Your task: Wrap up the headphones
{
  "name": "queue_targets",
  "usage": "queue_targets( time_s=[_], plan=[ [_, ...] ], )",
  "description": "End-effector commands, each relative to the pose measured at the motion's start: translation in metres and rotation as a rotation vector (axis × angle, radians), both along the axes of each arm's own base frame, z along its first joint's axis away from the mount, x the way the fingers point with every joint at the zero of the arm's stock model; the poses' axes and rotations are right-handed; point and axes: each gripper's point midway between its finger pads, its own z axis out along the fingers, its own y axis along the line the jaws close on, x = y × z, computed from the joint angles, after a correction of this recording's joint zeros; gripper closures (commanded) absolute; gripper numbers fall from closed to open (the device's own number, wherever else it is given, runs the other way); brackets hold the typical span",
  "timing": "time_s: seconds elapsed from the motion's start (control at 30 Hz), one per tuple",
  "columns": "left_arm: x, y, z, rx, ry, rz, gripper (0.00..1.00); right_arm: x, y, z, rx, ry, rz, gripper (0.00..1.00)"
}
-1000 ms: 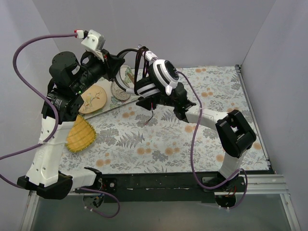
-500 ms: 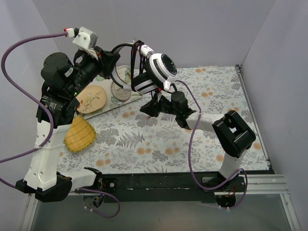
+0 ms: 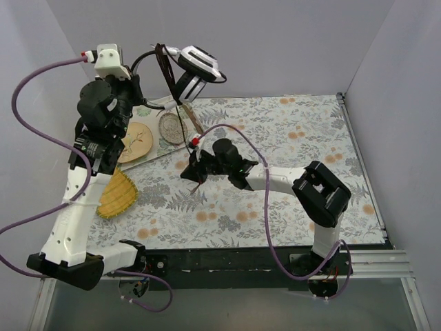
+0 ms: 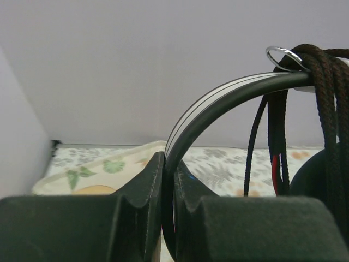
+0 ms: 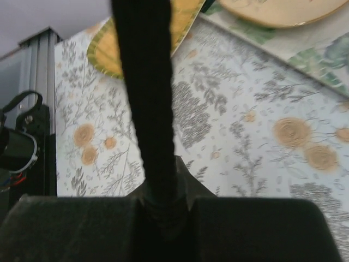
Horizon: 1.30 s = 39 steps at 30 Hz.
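The headphones (image 3: 198, 63) hang in the air at the back left, white-and-black ear cups to the right. My left gripper (image 3: 133, 79) is shut on their thin curved headband (image 4: 218, 101), which runs up between the jaws (image 4: 168, 180). The black cable is looped several times over the headband (image 4: 322, 82), and one strand (image 3: 180, 121) runs straight down. My right gripper (image 3: 195, 170), low over the floral table, is shut on that strand (image 5: 144, 98); the cord rises from between the closed fingers (image 5: 162, 213). A dark ear cup (image 4: 319, 180) shows in the left wrist view.
A leaf-patterned tray (image 3: 153, 157) lies at the back left with a tan plate (image 3: 134, 141) and a speckled bowl (image 3: 171, 128). A yellow woven piece (image 3: 114, 193) lies in front of it, and shows in the right wrist view (image 5: 136, 38). Purple robot cables arc beside both arms.
My left arm has moved the headphones toward the back and to the left. My right gripper has moved down and left, away from the ear cups, with the cable now stretched between them.
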Motion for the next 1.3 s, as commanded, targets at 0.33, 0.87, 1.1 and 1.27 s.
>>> queue_targets(
  time_s=[0.33, 0.87, 1.1, 1.27],
  plan=[
    [0.045, 0.119, -0.032, 0.405, -0.189, 0.579, 1.00, -0.112, -0.020, 0.002, -0.390, -0.213, 0.126, 0.99],
    [0.028, 0.054, -0.173, 0.865, 0.042, 0.131, 1.00, 0.000, -0.108, 0.147, -0.694, -0.509, -0.435, 0.99],
    [-0.014, 0.012, -0.227, 0.902, 0.156, -0.166, 1.00, 0.064, -0.125, 0.184, -0.771, -0.622, -0.577, 0.99],
    [-0.043, -0.016, -0.250, 0.845, 0.224, -0.400, 1.00, 0.100, -0.126, 0.195, -0.671, -0.628, -0.552, 0.99]
  ],
)
